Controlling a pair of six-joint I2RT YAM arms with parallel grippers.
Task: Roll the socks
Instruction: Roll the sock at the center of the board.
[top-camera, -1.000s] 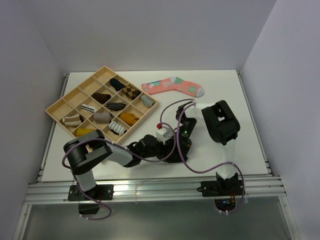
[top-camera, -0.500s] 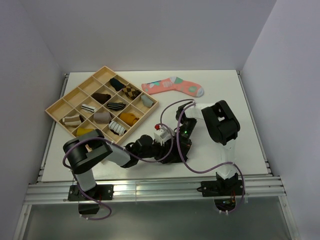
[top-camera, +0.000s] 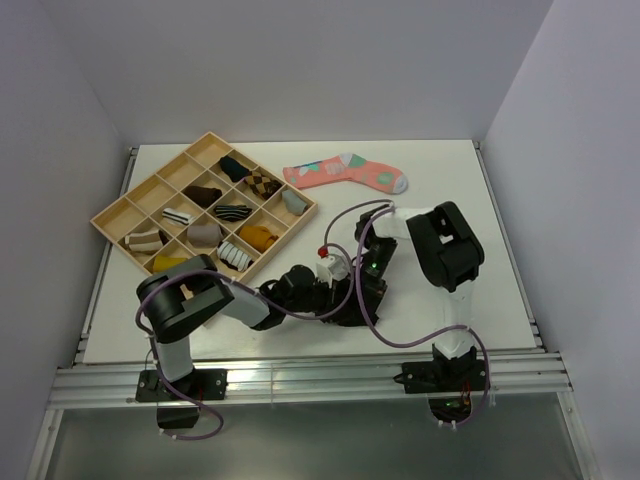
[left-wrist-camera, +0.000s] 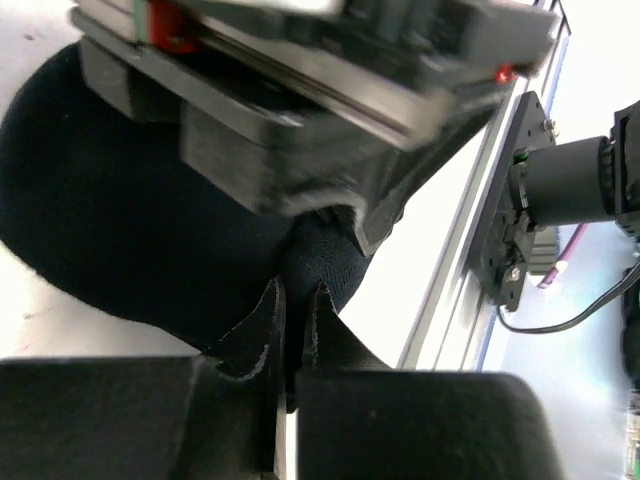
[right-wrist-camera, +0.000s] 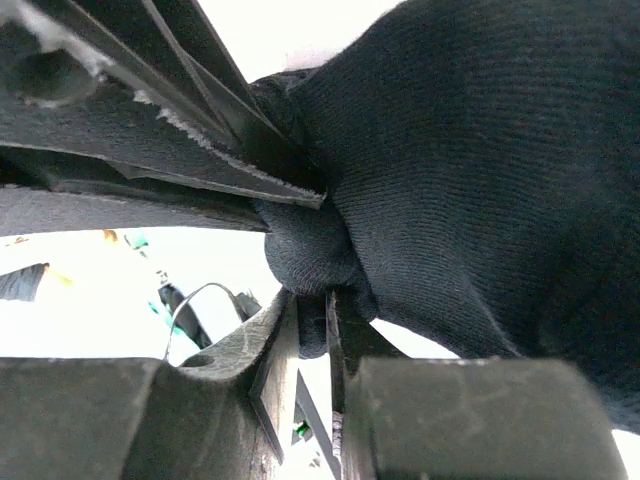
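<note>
The black sock (left-wrist-camera: 120, 210) lies on the table near the front middle and fills both wrist views; in the top view it is mostly hidden under the two grippers. My left gripper (left-wrist-camera: 295, 292) is shut on a bunched fold of it. It meets my right gripper (right-wrist-camera: 315, 318), which is shut on a fold of the same black sock (right-wrist-camera: 480, 180). In the top view the left gripper (top-camera: 326, 297) and right gripper (top-camera: 352, 298) are tip to tip, low over the table. No loose mustard-yellow sock is in view.
A wooden compartment tray (top-camera: 115, 212) with several small sock bundles stands at the back left. A pink sock with green spots (top-camera: 345, 172) lies flat at the back middle. The table's front rail (top-camera: 300, 375) runs close in front of the grippers.
The left arm has swung a little to the right and its gripper has pushed closer against the right gripper. The right arm has barely moved.
</note>
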